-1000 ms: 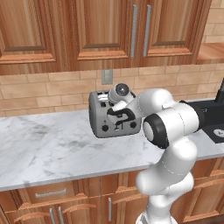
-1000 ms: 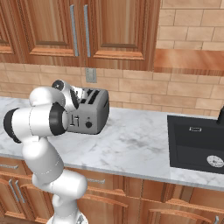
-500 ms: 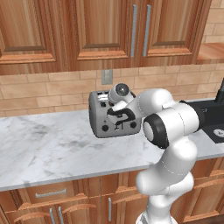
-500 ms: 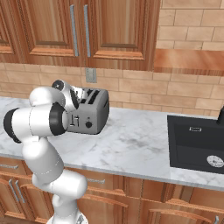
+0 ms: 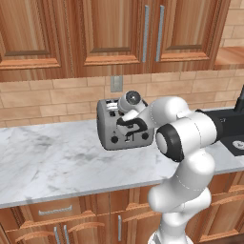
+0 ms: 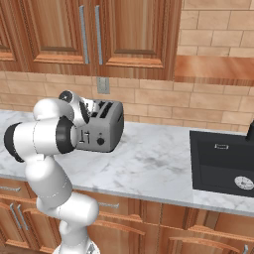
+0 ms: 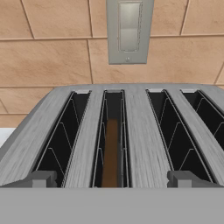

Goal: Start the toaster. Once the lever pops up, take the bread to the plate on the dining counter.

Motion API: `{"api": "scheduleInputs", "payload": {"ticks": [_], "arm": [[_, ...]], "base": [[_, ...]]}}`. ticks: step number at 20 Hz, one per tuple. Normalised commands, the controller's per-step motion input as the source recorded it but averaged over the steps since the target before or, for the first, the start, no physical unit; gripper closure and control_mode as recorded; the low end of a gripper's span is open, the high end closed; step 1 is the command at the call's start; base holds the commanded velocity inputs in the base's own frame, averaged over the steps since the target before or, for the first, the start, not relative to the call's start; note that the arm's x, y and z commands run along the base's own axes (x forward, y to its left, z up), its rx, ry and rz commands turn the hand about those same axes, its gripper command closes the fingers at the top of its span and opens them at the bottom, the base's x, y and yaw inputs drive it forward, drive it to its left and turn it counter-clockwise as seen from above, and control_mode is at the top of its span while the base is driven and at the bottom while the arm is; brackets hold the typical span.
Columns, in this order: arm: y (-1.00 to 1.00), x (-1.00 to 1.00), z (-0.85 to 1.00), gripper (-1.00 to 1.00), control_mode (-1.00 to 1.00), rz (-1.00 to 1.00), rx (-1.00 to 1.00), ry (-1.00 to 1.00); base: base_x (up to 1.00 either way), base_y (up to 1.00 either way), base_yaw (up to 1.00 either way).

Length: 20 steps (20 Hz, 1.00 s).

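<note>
you have the toaster (image 5: 126,128) standing on the marble worktop (image 5: 57,157), back near the brick wall (image 5: 47,97), with its knobs and levers facing out toward the arm. from the hand view you look straight down its top (image 7: 131,131): four black slots side by side, and the bread (image 7: 110,153) sits deep in the second slot from the left, a thin brown strip on edge, well below the rim. the other three slots show bare wire guides.

the gripper (image 5: 127,125) hangs above the toaster's top, over its slots; the white wrist covers the fingers in both base views, so you cannot tell whether the jaws are apart or together. the arm's big elbow (image 5: 186,138) stands in front of the toaster's right end in the left base view, and in the right base view the forearm (image 6: 47,136) hides its left half.

around it: a grey wall outlet (image 7: 129,28) directly behind the toaster, wooden cabinets (image 5: 119,33) overhead, and a black sink (image 6: 223,163) set in the worktop well off to the right.
</note>
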Motion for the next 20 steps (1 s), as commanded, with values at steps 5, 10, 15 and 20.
{"api": "scheduleInputs", "payload": {"ticks": [5, 10, 15, 20], "arm": [[0.00, 0.00, 0.00, -1.00, -1.00, 0.00, 0.00, 0.00], [0.00, 0.00, 0.00, -1.00, -1.00, 0.00, 0.00, 0.00], [0.00, 0.00, 0.00, -1.00, -1.00, 0.00, 0.00, 0.00], [0.00, 0.00, 0.00, -1.00, -1.00, 0.00, 0.00, 0.00]], "base": [[0.00, 0.00, 0.00], [0.00, 0.00, 0.00], [0.00, 0.00, 0.00], [0.00, 0.00, 0.00]]}}
